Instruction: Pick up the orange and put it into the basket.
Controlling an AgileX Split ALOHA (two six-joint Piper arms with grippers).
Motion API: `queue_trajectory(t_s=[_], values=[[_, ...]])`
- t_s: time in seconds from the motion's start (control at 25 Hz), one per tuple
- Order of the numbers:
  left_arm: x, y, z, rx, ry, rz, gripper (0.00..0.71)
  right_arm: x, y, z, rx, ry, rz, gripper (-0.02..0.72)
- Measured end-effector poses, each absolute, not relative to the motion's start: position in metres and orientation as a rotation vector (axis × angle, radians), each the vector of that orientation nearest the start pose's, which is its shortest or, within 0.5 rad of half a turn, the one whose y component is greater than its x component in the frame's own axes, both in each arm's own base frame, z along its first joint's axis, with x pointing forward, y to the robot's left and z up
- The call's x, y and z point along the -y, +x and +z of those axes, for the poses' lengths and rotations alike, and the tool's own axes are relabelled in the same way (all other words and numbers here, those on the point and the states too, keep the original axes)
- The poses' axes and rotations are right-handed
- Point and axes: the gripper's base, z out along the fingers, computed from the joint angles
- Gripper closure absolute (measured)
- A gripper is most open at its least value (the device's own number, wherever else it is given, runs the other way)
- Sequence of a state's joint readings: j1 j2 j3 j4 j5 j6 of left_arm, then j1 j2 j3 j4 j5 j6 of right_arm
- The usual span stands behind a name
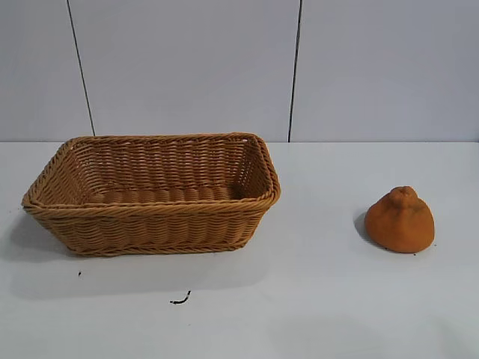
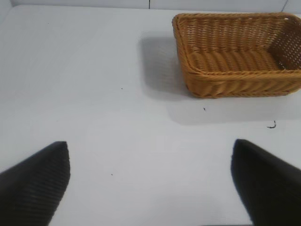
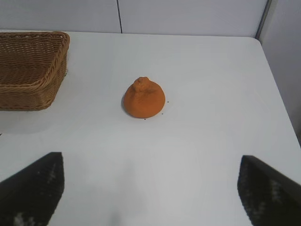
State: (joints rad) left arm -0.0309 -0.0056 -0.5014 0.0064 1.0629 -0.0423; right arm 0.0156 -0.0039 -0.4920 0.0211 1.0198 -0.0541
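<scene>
The orange (image 1: 400, 221), dull orange with a knobby top, sits on the white table at the right; it also shows in the right wrist view (image 3: 144, 98). The tan wicker basket (image 1: 150, 217) stands at the left and is empty; it shows in the left wrist view (image 2: 235, 84) and partly in the right wrist view (image 3: 33, 89). Neither arm shows in the exterior view. My right gripper (image 3: 150, 188) is open and empty, well short of the orange. My left gripper (image 2: 150, 183) is open and empty over bare table, away from the basket.
The white table (image 1: 314, 299) carries a small dark scrap (image 1: 180, 300) in front of the basket. A grey panelled wall (image 1: 187, 67) stands behind. The table's right edge shows in the right wrist view (image 3: 277, 89).
</scene>
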Motion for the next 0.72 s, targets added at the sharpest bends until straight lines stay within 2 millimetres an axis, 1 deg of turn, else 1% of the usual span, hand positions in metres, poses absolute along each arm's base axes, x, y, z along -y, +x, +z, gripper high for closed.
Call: queue_trajectory(t_s=[0.36,0.48,0.56,0.64,0.72], values=[[-0.001,-0.006,0.277,-2.040,-0.012,-0.038,0.044,-0.001,-0.003,0.278,-2.005,-0.070,-0.002,0.010],[-0.001,-0.006,0.277,-2.040,-0.012,-0.038,0.044,-0.001,0.002,0.284,-2.030,-0.071,-0.005,0.010],[-0.001,-0.006,0.277,-2.040,-0.012,-0.038,0.044,-0.001,0.015,0.292,-2.090,-0.072,-0.008,0.010],[-0.001,-0.006,0.277,-2.040,-0.012,-0.038,0.044,0.000,0.032,0.300,-2.168,-0.075,-0.022,0.010],[-0.001,-0.006,0.277,-2.041,-0.012,-0.038,0.044,-0.001,0.054,0.306,-2.265,-0.078,-0.013,0.010]])
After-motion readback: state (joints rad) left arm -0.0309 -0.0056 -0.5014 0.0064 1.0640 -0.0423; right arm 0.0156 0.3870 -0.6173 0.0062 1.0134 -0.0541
